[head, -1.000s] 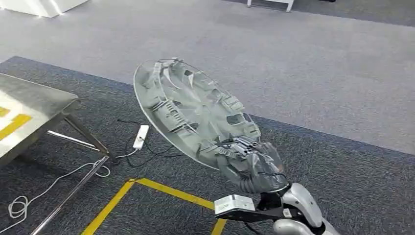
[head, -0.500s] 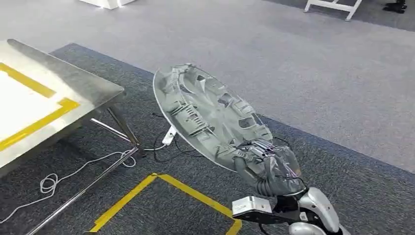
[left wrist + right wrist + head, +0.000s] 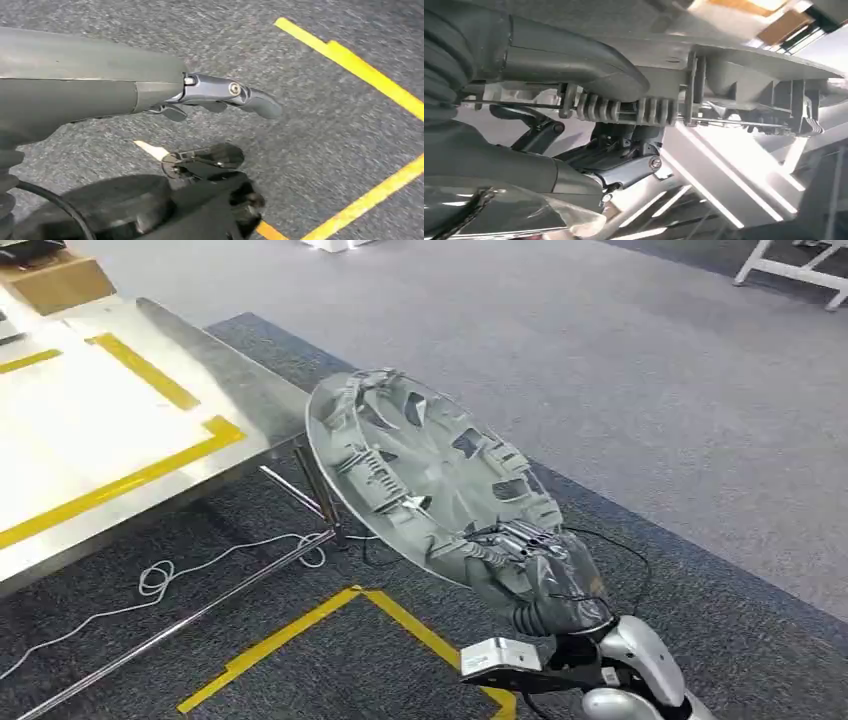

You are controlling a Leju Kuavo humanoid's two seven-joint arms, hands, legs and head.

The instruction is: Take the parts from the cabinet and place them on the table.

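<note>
My right hand grips the near rim of a large grey plastic wheel cover and holds it tilted in the air, its ribbed inner side facing me. The right wrist view shows the thumb and fingers clamped on the cover's rim with its clips and wire ring. The steel table with yellow tape lines stands to the left, its corner just left of the cover. My left hand hangs over the dark carpet with its fingers stretched out and nothing in it.
A white cable lies looped on the dark carpet under the table's edge. Yellow tape marks a corner on the floor in front of me. A brown box sits at the table's far end. Lighter grey carpet stretches beyond.
The whole view has swung, so the table now fills more of the left side and sits closer to the cover. My right hand keeps the same grip on the wheel cover.
</note>
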